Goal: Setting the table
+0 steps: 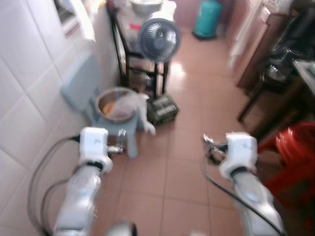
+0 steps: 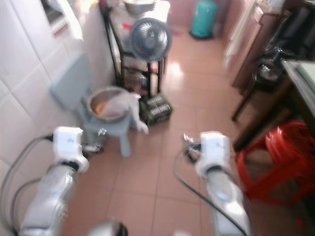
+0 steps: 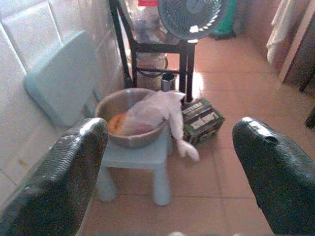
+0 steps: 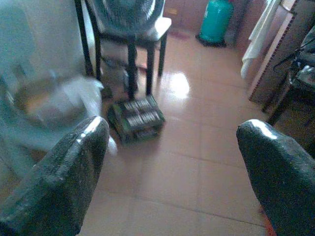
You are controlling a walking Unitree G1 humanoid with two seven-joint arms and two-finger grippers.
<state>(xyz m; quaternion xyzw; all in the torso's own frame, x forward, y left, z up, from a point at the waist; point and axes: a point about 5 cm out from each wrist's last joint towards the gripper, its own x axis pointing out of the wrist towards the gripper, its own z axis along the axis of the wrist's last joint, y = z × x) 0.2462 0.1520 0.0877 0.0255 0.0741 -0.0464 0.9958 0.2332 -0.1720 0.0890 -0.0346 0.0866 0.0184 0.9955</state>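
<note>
You've got tiled floor [image 1: 187, 167] ahead, white wall on the left. Far left: black rack [image 1: 129, 59] with a fan [image 1: 159, 38] on it. Near that, a pale blue stool [image 3: 142, 157] carries a metal bowl [image 3: 129, 118] with a plastic bag [image 3: 157, 110] draped over it. Dark crate [image 3: 202, 118] just right of it. Red stools [image 1: 294, 155] near right. Left tool [image 3: 167, 162] and right tool [image 4: 172, 172] both spread wide, holding nothing.

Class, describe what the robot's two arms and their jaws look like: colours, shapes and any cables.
Both arms are silver tubes ending in boxy white wrist housings, left arm and right arm. Dark cables loop beside each arm. The left gripper and right gripper each have two broad black fingers with a finely textured, rounded surface.
</note>
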